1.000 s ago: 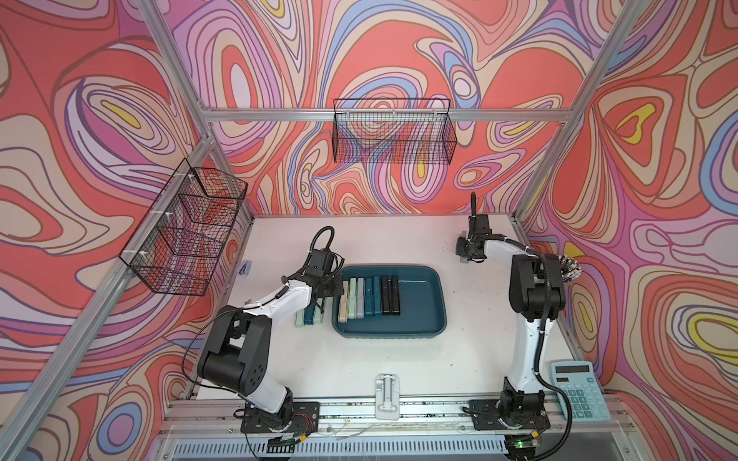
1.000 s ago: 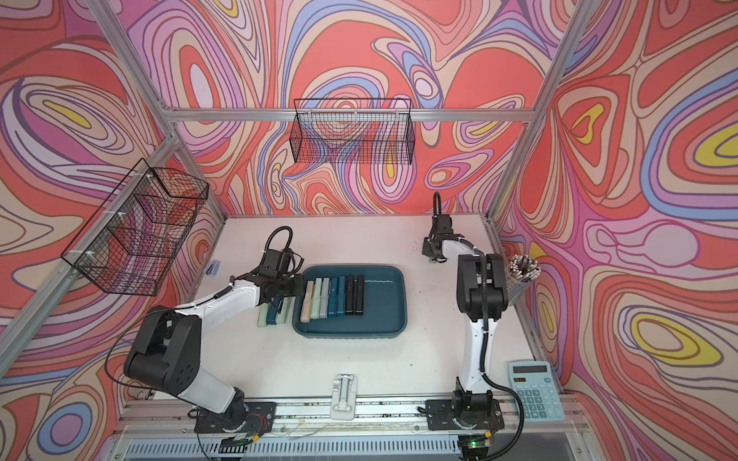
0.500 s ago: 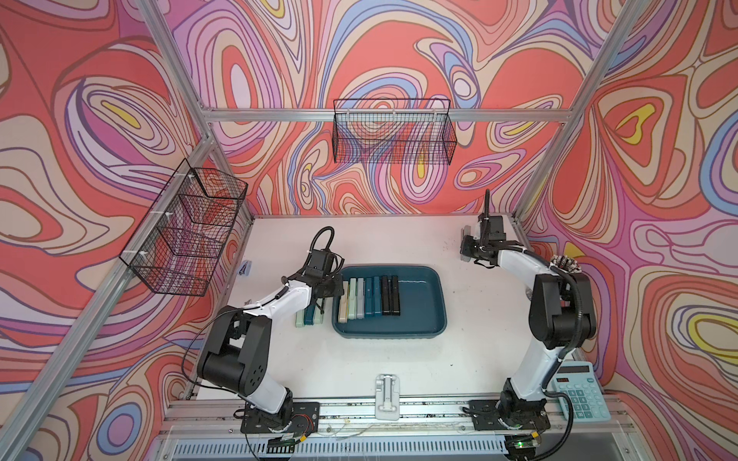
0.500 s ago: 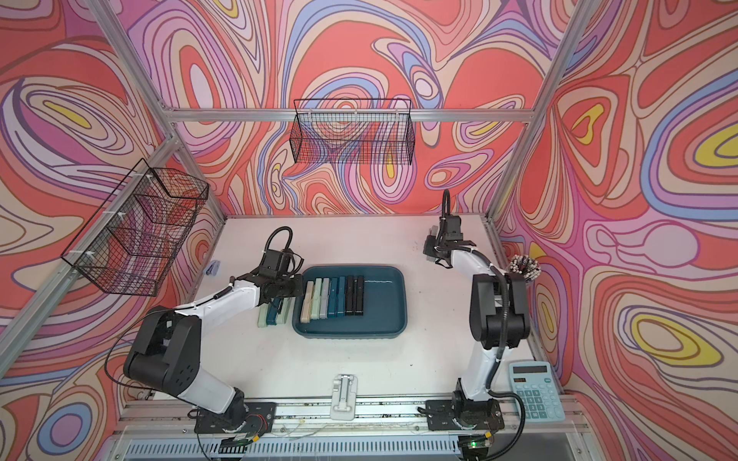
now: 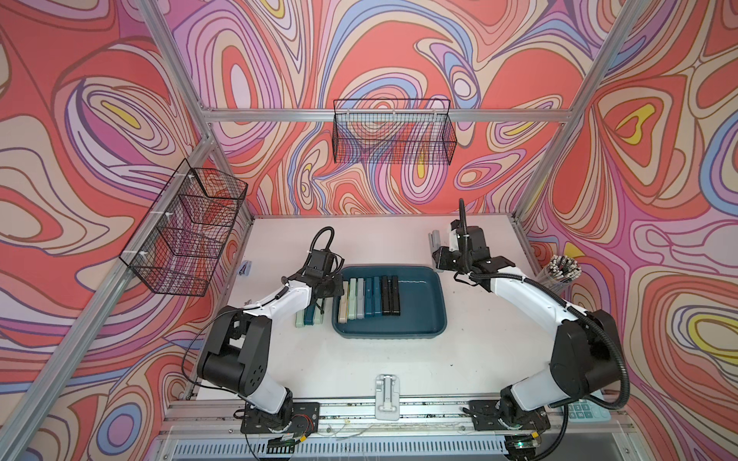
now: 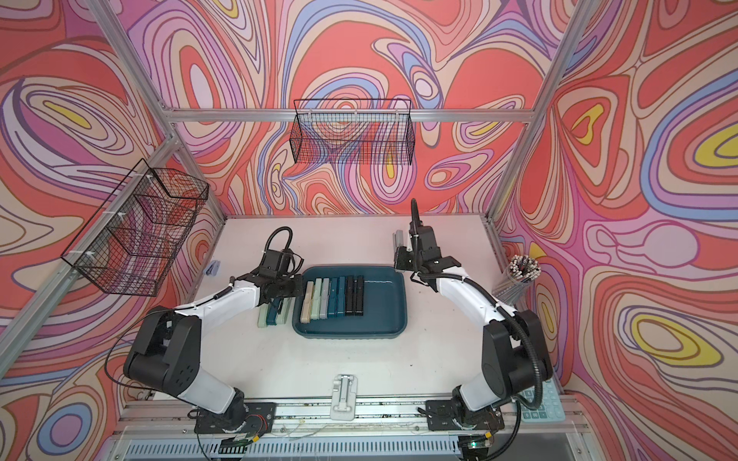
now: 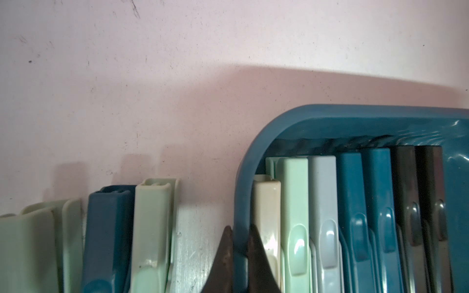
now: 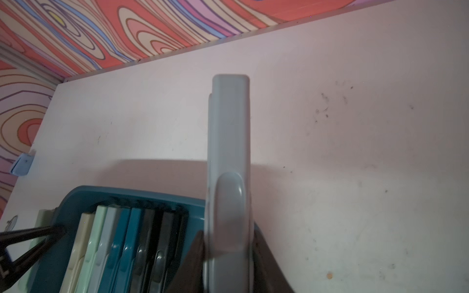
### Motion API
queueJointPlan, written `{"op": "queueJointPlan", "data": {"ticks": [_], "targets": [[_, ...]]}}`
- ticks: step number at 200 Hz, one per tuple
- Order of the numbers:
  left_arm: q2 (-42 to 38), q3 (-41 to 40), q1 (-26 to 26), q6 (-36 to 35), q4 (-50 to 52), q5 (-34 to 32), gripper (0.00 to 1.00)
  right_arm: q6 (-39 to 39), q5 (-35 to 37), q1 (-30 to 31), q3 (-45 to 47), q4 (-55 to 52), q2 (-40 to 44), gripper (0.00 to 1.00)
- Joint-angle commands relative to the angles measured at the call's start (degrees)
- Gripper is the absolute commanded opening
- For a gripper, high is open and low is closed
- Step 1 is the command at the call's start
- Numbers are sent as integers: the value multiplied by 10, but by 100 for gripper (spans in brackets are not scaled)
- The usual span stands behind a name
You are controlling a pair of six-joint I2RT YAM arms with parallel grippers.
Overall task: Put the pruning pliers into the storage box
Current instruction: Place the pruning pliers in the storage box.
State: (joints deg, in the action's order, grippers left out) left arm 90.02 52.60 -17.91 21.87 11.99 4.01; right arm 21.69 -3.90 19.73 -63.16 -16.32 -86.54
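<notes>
The right arm has swung its elbow outward and low, bringing the right gripper closer to the far right corner of the storage box. That gripper is clamped on a grey plier, which is not yet in the box. The left gripper is closed, pinching the box's rim on its own side. 7 pruning pliers lie side by side in the box. A few loose pliers lie on the bench just beside it.
</notes>
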Motion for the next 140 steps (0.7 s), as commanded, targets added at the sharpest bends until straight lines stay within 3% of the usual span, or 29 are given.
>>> {"op": "queueJointPlan", "data": {"ticks": [1, 46, 140], "targets": [[9, 8, 0, 9, -22, 5, 9, 39, 0, 37, 22, 11, 20, 24], [12, 15, -5, 12, -21, 5, 8, 61, 32, 117, 45, 23, 22, 24], [3, 10, -5, 14, -22, 4, 8, 122, 28, 152, 115, 80, -15, 25]]}}
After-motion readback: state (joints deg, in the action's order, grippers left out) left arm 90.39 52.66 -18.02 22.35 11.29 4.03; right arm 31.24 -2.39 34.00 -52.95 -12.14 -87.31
